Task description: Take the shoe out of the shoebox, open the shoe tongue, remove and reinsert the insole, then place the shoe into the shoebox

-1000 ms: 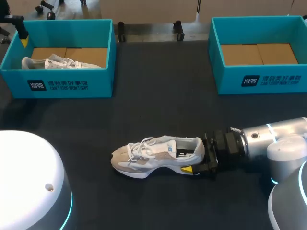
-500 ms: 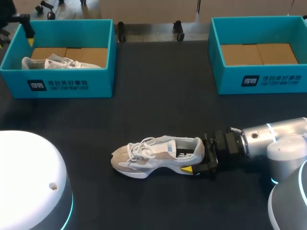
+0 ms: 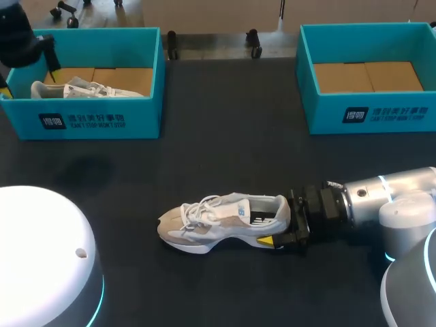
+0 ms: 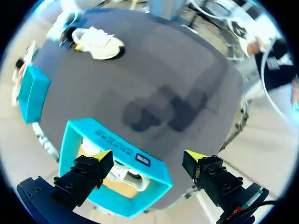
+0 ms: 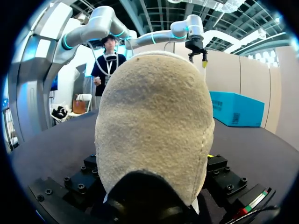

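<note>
Your white and beige lace-up sneaker (image 3: 221, 219) has white laces and a dark inside, and it lies on the charcoal cloth table (image 3: 225, 150). Beyond the sneaker's toe, the teal cardboard shoebox (image 3: 102, 121) shows a brown floor, a dark label with white print, and a pale grey-white shoe (image 3: 82, 88). The black right gripper (image 3: 281, 230) at the sneaker's heel has a yellow tip.

A dark square logo with white characters, and a line of dark capitals beside it, stand on the near wall of the far-left teal cardboard shoebox (image 3: 102, 122). The far-right teal cardboard shoebox (image 3: 381, 114) carries the same print. The white and beige mesh sneaker (image 3: 218, 221) at the near middle bears a small blue tongue mark, too small to read.
</note>
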Tool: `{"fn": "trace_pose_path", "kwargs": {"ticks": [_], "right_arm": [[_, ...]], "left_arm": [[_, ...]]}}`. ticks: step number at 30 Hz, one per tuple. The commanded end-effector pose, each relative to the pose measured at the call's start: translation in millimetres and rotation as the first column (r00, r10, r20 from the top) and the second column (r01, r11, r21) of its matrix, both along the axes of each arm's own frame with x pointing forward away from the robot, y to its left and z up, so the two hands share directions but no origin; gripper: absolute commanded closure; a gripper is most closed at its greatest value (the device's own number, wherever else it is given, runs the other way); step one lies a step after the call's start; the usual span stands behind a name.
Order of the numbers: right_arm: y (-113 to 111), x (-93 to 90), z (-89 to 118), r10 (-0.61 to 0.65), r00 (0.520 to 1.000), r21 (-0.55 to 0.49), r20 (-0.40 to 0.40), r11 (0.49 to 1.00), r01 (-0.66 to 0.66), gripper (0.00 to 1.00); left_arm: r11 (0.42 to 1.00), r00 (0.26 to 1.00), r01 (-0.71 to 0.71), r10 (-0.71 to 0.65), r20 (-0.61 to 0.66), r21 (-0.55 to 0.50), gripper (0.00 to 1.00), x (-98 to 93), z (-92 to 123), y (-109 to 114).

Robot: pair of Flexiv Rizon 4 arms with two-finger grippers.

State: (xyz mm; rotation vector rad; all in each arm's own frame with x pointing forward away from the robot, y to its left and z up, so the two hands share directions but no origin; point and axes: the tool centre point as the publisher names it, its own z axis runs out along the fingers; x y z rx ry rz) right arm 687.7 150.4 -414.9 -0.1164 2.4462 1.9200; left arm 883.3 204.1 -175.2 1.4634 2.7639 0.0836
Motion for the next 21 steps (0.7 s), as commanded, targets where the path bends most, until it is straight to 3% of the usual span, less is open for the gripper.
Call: {"fn": "trace_pose_path", "kwargs": {"ticks": [1,6,11,13,15,18,19,21], "right_arm": [[2,-1.0,1,-0.001,1.000,-0.005,0.000,1.000,0.001,1.00],[2,-1.0,1,-0.001,1.000,-0.005,0.000,1.000,0.001,1.00],[2,-1.0,1,-0.001,1.000,-0.005,0.000,1.000,0.001,1.00],[2,-1.0,1,-0.001,1.000,-0.005,0.000,1.000,0.001,1.00],[2,-1.0,1,-0.001,1.000,-0.005,0.000,1.000,0.001,1.00],[2,-1.0,1,-0.001,1.000,-0.005,0.000,1.000,0.001,1.00],[2,-1.0,1,-0.001,1.000,-0.005,0.000,1.000,0.001,1.00],[2,-1.0,1,-0.001,1.000,-0.005,0.000,1.000,0.001,1.00]], "left_arm": [[0.996,0.995,-0.089,0.089,0.045,0.013,0.00,-5.4,-1,-2],[0.990,0.990,-0.138,0.138,0.013,-0.005,0.00,-9.6,-1,-4],[0.950,0.947,-0.313,0.313,-0.065,0.011,0.00,-47.2,-6,-31],[0.896,0.895,-0.443,0.444,-0.053,0.032,0.00,-66.3,-7,-51],[0.832,0.822,-0.549,0.555,-0.131,0.082,0.00,-81.1,-8,-70],[0.597,0.607,-0.766,0.794,-0.038,0.239,0.00,-101.2,-17,-106],[0.478,0.512,-0.847,0.852,0.111,0.233,0.00,-109.5,-21,-116],[0.478,0.512,-0.847,0.852,0.111,0.233,0.00,-109.5,-21,-116]]}}
